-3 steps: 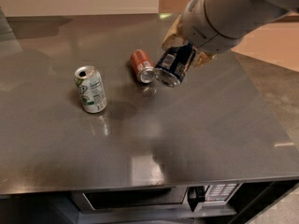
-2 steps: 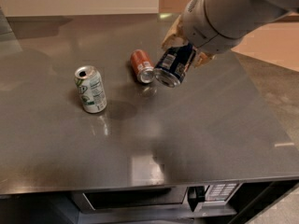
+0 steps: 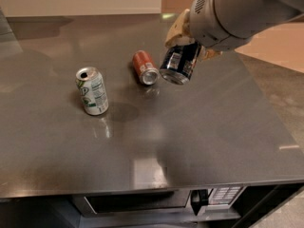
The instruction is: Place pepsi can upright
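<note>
Hand [image 3: 188, 46], seemingly raised, holds pepsi can [image 3: 178, 64] above counter [image 3: 142, 146].

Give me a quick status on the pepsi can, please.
Gripper over counter, shut on pepsi can. Can tilted, not yet upright. Red-orange can lying close beside it.

The camera looks down over the surface [image 3: 213, 141] from its near edge. The tool [image 3: 192, 45], clasping the pepsi can [image 3: 178, 64], sits upper right.

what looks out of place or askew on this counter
The red-orange can lies on its side on the counter. Just right of it, the tool holds the pepsi can tilted above the surface, not upright. The white-and-green can stands upright; no spill shows.
</note>
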`<control>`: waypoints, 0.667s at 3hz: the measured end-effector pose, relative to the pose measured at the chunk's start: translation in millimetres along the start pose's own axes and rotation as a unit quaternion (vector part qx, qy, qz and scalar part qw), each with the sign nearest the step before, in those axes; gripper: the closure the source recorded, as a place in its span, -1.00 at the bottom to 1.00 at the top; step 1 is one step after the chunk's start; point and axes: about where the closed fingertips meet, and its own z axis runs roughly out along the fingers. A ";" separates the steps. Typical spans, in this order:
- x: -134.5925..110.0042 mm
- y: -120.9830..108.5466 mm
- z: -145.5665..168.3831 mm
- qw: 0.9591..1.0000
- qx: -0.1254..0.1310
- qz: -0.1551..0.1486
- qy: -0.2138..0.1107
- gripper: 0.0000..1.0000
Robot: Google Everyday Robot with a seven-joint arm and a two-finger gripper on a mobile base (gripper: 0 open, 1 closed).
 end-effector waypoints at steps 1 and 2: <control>4.2 4.5 3.1 0.999 0.031 -0.041 0.017 1.00; 4.9 8.3 11.8 0.995 0.083 -0.052 0.022 1.00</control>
